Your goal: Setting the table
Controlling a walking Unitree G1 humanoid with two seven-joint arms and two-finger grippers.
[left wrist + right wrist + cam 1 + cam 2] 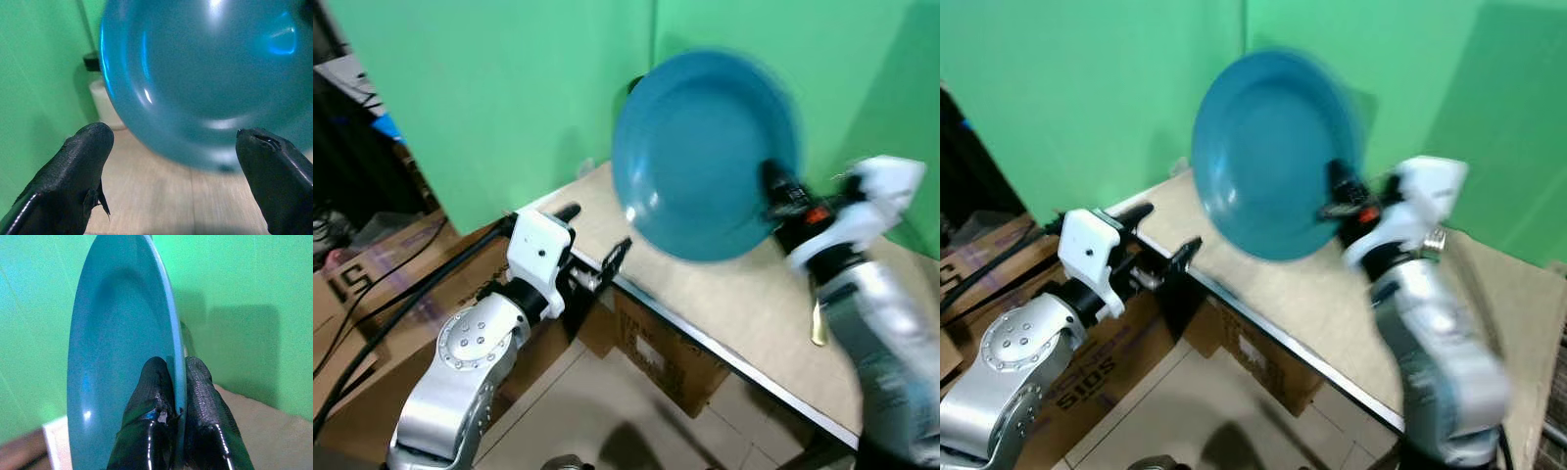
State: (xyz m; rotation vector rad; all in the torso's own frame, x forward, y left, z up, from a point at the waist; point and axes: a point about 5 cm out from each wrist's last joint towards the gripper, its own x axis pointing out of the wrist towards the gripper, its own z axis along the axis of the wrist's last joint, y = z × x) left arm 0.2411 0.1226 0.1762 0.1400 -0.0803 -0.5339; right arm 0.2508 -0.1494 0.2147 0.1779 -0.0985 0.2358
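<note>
blue plate (705, 157) on edge, face toward robot, right pincer (177, 382) clamping rim.

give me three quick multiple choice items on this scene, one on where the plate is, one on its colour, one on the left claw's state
1. Where is the plate?
A. flat on the table
B. held up on edge above the table
C. on the floor

2. What colour is the plate?
A. white
B. red
C. blue

3. How is the left claw?
A. open, holding nothing
B. shut on the plate
C. shut on a cup

Answers:
1. B, the right claw pinches its rim and it stands in the air over the tabletop.
2. C, it shows blue against the green wall.
3. A, its two black fingers stand wide apart with the plate beyond them.
</note>
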